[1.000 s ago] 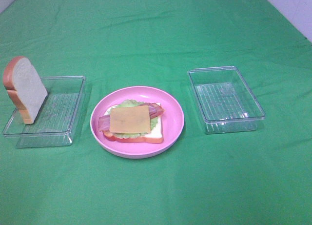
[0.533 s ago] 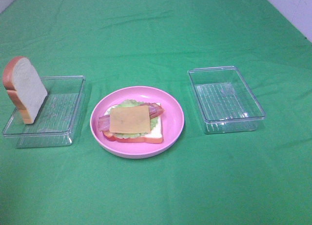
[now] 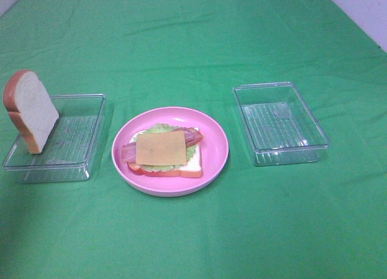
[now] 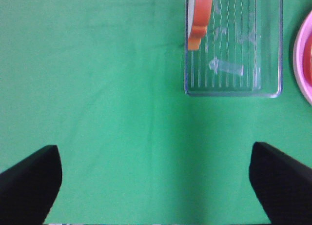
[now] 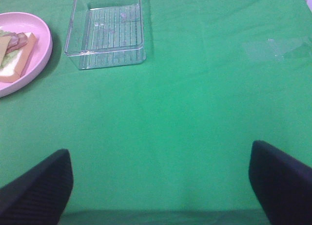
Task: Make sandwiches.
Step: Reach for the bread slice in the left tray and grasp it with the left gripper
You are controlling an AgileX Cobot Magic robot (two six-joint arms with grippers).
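On the pink plate (image 3: 211,129) lies an open stack: a white bread slice with lettuce, bacon strips and a yellow cheese square (image 3: 161,148) on top. A second bread slice (image 3: 31,112) stands on edge, leaning in the left clear tray (image 3: 81,140). Neither arm shows in the high view. My left gripper (image 4: 153,147) is open over bare green cloth, well short of that tray (image 4: 243,49) and the bread slice (image 4: 199,20). My right gripper (image 5: 160,147) is open too, with the stack (image 5: 14,54) far off.
An empty clear tray (image 3: 278,121) stands right of the plate, also seen as the tray (image 5: 109,32) in the right wrist view. Green cloth covers the whole table. The plate's rim (image 4: 303,59) shows beside the left tray.
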